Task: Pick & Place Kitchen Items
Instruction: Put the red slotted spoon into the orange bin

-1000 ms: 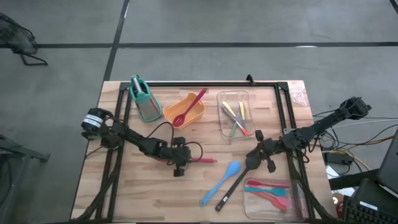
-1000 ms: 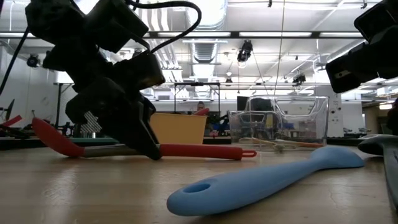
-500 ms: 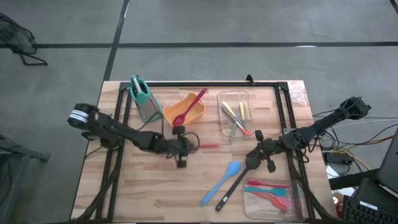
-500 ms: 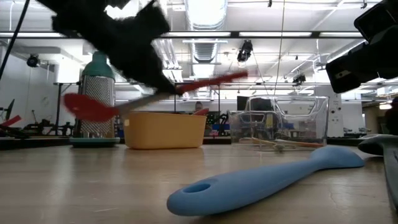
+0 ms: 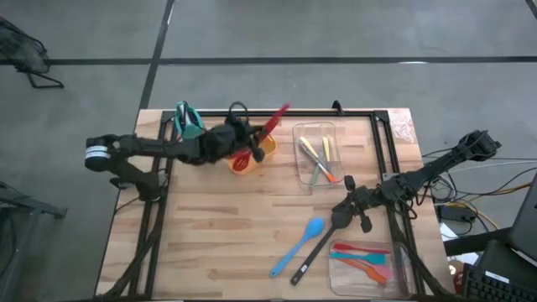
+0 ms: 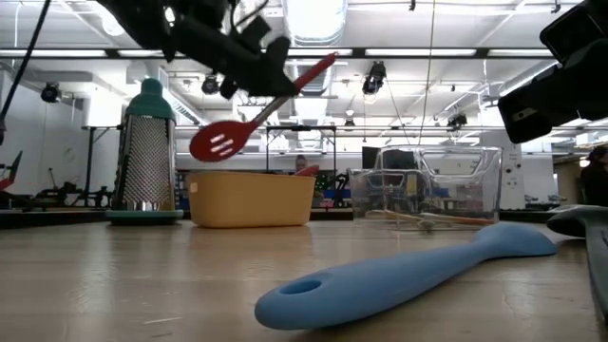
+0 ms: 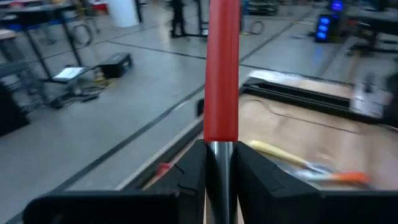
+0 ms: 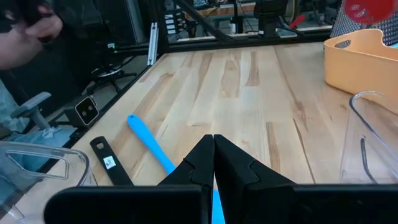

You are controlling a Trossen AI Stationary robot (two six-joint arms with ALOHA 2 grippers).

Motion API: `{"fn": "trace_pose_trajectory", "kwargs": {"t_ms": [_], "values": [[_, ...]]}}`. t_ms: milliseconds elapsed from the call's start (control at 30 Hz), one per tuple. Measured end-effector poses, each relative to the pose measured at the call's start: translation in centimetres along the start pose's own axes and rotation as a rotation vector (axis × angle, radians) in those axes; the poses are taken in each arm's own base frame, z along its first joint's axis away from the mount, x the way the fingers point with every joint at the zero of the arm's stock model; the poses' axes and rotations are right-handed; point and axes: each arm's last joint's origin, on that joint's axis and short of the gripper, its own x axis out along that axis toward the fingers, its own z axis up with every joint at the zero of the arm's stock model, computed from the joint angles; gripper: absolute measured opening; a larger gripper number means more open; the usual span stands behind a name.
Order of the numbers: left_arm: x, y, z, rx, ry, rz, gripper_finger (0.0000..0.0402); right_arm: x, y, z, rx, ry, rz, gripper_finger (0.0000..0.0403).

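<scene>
My left gripper [image 5: 249,138] is raised over the orange tub [image 5: 262,153] at the far side and is shut on a red slotted spoon [image 6: 220,142]. The spoon slants, its head low above the tub [image 6: 252,198] and its red handle [image 5: 281,111] up toward the far right. My right gripper [image 5: 342,211] hovers shut at the right, about a hand's width over the table. A blue spatula [image 5: 298,247] and a black ladle [image 5: 315,252] lie flat on the wood in front of it. The spatula [image 8: 149,146] also shows in the right wrist view. My left gripper pinches the spoon's bare metal shaft [image 7: 217,155] between its two fingers, just below where the red handle [image 7: 222,74] begins. The fingers [image 6: 269,78] come about level from the table's left and lie across the shaft. The spoon is lifted clear, tilted, with its head [image 8: 367,11] lowest.
A grey grater holder with a teal handle [image 5: 189,124] stands left of the tub. A clear tray [image 5: 317,155] with yellow and green pieces sits at the far right. Another clear tray [image 5: 365,258] with red, teal and orange utensils sits near right. The table's middle is bare wood.
My left gripper has lifted the red spoon off the table's middle and swung it up and toward the far edge, to above the orange tub. The spoon has gone from lying flat to slanting, handle end up.
</scene>
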Motion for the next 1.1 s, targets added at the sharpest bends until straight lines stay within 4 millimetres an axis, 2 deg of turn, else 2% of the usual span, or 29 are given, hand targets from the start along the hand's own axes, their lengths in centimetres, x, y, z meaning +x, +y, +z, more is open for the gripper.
{"fn": "trace_pose_trajectory", "kwargs": {"t_ms": [100, 200, 467, 800, 1100], "values": [[1.4, 1.6, -0.6, -0.021, 0.01, 0.05, 0.006, 0.0, 0.0, 0.0, 0.0, 0.001, 0.0, 0.0008], [2.8, 2.3, -2.1, -0.014, 0.05, 0.084, 0.006, 0.0, 0.0, 0.0, -0.002, 0.001, 0.0, 0.0008], [5.6, 1.9, -5.7, 0.01, 0.147, 0.097, 0.0067, 0.0, 0.0, 0.0, -0.001, 0.002, 0.002, 0.0008], [6.6, 1.7, -7.9, -0.045, 0.206, 0.118, 0.0068, 0.0, 0.0, -0.1, -0.002, 0.01, 0.0, 0.0008], [6.6, 1.6, -8.4, -0.073, 0.231, 0.106, 0.007, 0.0, 0.0, -0.1, -0.002, 0.01, -0.001, 0.0008]]}}
